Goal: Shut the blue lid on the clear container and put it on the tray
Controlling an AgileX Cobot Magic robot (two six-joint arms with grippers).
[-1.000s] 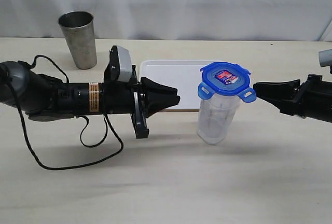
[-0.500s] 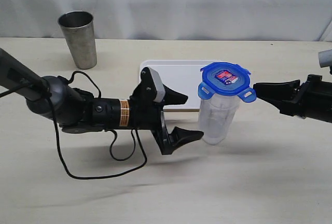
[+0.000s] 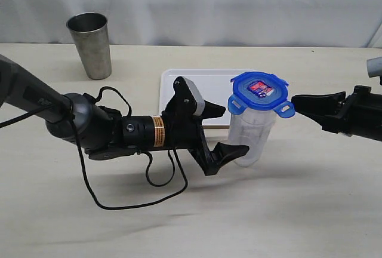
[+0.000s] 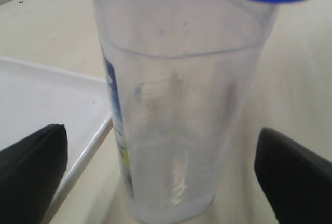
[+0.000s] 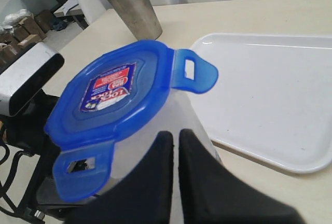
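Exterior: elevated, wide over table [image 3: 286, 216]. Both wrists: close on clear container [image 4: 176, 130], opposite sides.

1. A pale beige table [image 3: 298, 210] with a smooth, matte top carries everything; clock directions are read from its middle in the exterior view.
2. A steel cup [image 3: 91, 44] stands upright at 10 o'clock, well apart from the rest.
3. The white tray [image 3: 197, 88] lies flat at 12 o'clock.
4. The clear container [image 3: 250, 138] stands upright at 3 o'clock, just beside the tray's near right corner; whether they touch is unclear.
5. A black cable [image 3: 119, 201] hangs from the left arm at 8 o'clock.
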